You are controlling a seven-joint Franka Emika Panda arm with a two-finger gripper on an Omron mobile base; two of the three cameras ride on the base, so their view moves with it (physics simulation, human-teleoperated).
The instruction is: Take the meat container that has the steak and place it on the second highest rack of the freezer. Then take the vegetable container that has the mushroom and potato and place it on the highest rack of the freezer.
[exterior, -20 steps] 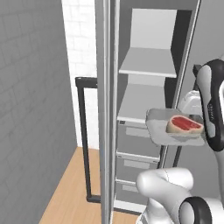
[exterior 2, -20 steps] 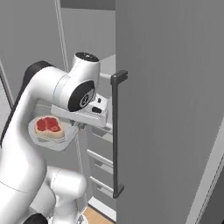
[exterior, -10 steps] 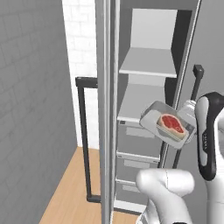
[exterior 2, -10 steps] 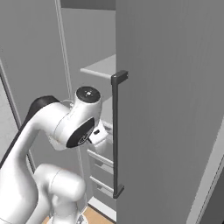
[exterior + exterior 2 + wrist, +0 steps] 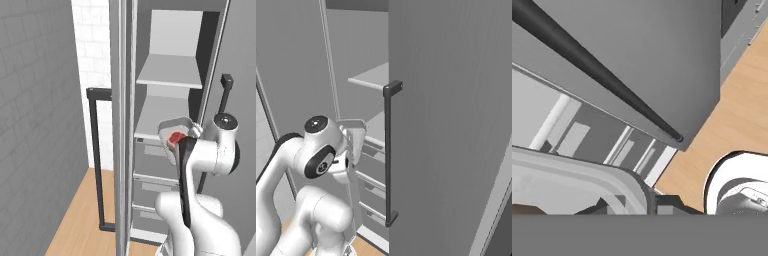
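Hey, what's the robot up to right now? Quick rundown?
Gripper shut on meat container, steak inside. Container tilted, level with freezer's second-highest rack, not set down. Open door's black handle close alongside.

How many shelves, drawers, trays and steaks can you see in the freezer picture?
Shelves: 2
Drawers: 3
Trays: 1
Steaks: 1
Total: 7

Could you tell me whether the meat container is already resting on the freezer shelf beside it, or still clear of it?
Cannot tell. In the left base view the meat container overlaps the edge of the second highest shelf, tilted, and the arm hides its underside.
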